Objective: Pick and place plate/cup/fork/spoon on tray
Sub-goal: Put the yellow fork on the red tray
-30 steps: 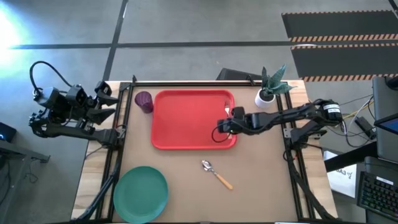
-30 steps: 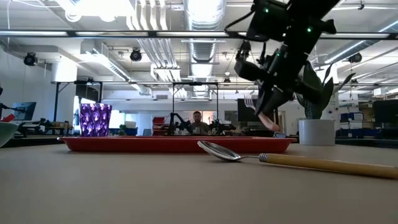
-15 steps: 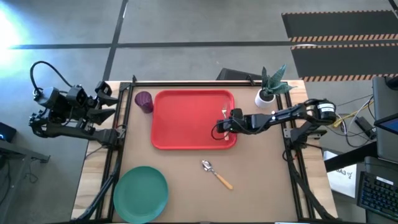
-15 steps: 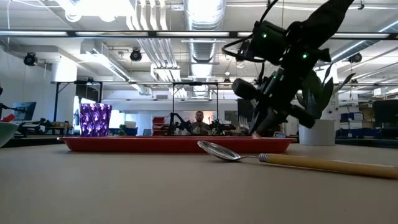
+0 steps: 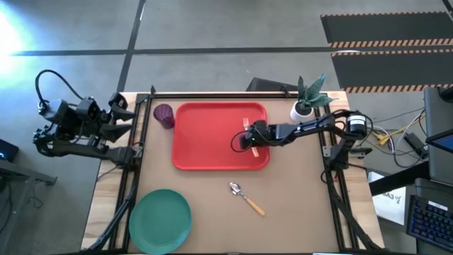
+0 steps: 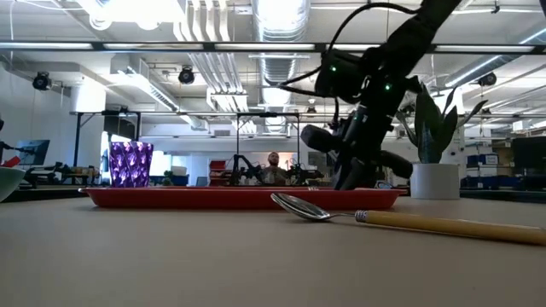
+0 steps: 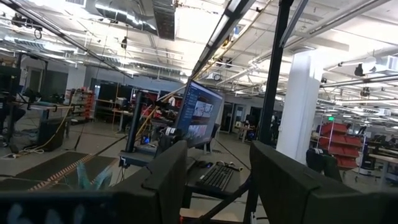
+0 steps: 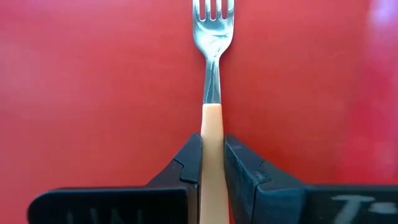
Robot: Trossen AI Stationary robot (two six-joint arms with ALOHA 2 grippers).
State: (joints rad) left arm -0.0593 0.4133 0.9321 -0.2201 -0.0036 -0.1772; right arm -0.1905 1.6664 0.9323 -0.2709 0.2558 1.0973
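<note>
While the left hand (image 5: 120, 117) waits off the desk, its grip unreadable, the right hand (image 8: 212, 163) clenches the fork's (image 8: 212, 93) smooth tan handle over the glossy red tray (image 5: 205, 138).

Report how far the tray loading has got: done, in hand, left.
Done: nothing lies loose on the large red rectangular tray yet.

In hand: the right gripper is shut on the orange-handled silver fork, low over the tray's right part.

Left: the orange-handled silver spoon and round teal-green plate lie on the table; the small dark purple cup stands beside the tray. The left gripper waits off the table.
</note>
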